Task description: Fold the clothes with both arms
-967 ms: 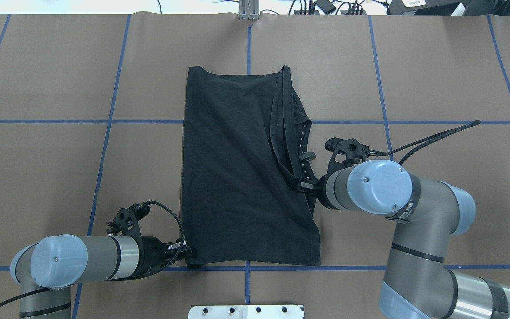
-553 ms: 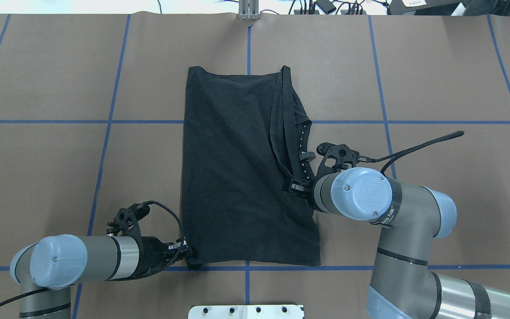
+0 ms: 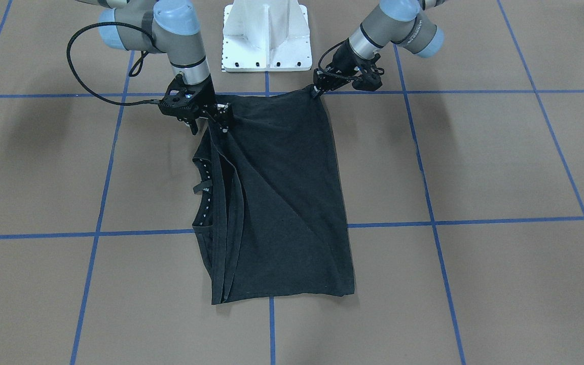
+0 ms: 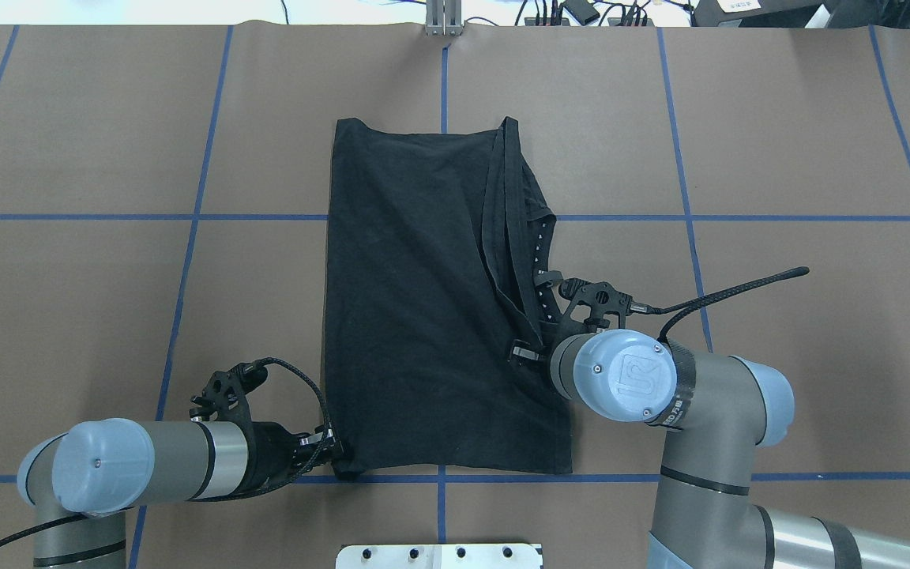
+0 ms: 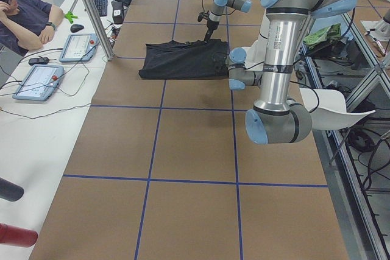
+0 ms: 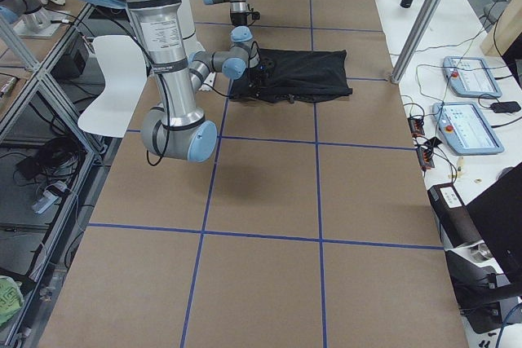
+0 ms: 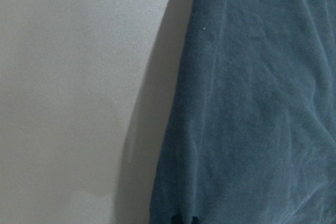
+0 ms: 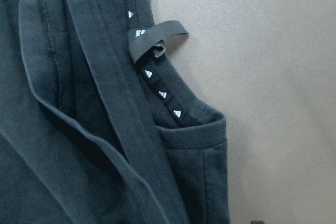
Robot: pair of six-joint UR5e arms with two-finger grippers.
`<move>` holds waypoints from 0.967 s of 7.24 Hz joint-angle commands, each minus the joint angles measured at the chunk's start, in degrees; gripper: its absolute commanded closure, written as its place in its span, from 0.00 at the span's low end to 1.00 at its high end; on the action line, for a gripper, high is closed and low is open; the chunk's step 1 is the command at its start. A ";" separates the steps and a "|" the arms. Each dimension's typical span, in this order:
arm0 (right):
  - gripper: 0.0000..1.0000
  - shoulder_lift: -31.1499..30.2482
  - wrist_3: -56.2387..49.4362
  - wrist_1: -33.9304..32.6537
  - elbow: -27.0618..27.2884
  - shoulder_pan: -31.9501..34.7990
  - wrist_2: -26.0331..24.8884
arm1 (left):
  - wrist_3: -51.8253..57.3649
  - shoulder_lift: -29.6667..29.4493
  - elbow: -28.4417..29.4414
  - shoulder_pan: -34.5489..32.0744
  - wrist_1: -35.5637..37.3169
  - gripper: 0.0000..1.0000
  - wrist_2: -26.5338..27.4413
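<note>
Two arms worked at one black shirt (image 4: 423, 316), which lay folded into a long panel at the middle of the overhead frame. It rested on the brown table (image 4: 107, 316), which was crossed by blue tape lines (image 4: 186, 237). The collar (image 8: 157, 90), dotted with small white marks, ran along the shirt's right edge in that view, and a small loop (image 8: 152, 35) stuck out beside it.

The left claw (image 4: 338, 456) sat at the shirt's lower left corner, pinched closed on the cloth. The right claw (image 3: 222, 119) hung at the shirt's collar-side edge, and its fingers looked parted, gripping nothing.

Seen from overhead, the blue-capped wrist of the right arm (image 4: 621, 375) hid most of that claw and a stretch of the shirt's right edge. A black cable (image 4: 731, 288) arched away from the wrist. The white base (image 3: 266, 35) stood at the top centre of the front view. A seated person (image 5: 24, 13) and two handheld screens (image 5: 39, 80) filled the upper left of the left-side view.

One second before, the right arm had been higher in the overhead frame, level with the collar loop. It had since slid down the shirt's right side, and its cable tip had dropped below the tape line. The left arm (image 4: 147, 466) and the shirt had not moved.
</note>
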 commanded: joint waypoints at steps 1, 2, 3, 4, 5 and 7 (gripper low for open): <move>0.39 -0.15 0.01 0.00 -0.13 -0.63 -0.12 | 0.00 0.04 -0.04 0.00 0.00 1.00 0.00; 0.36 -0.23 -0.25 -0.09 -0.13 -1.16 -0.12 | 0.00 0.04 -0.13 0.00 0.00 1.00 0.00; 0.34 -0.32 -0.51 -0.09 -0.13 -1.34 -0.20 | 0.00 0.04 -0.05 0.00 0.00 1.00 0.00; 0.33 -0.50 -0.60 -0.09 -0.13 -1.34 -0.38 | 0.00 0.04 -0.13 0.00 0.00 1.00 0.00; 0.34 -0.50 -0.69 -0.18 -0.13 -1.43 -0.38 | 0.00 -0.05 -0.13 0.00 0.00 1.00 0.00; 0.45 -0.41 -0.69 -0.18 -0.21 -1.43 -0.38 | 0.00 0.04 -0.66 -0.09 0.00 1.00 -0.09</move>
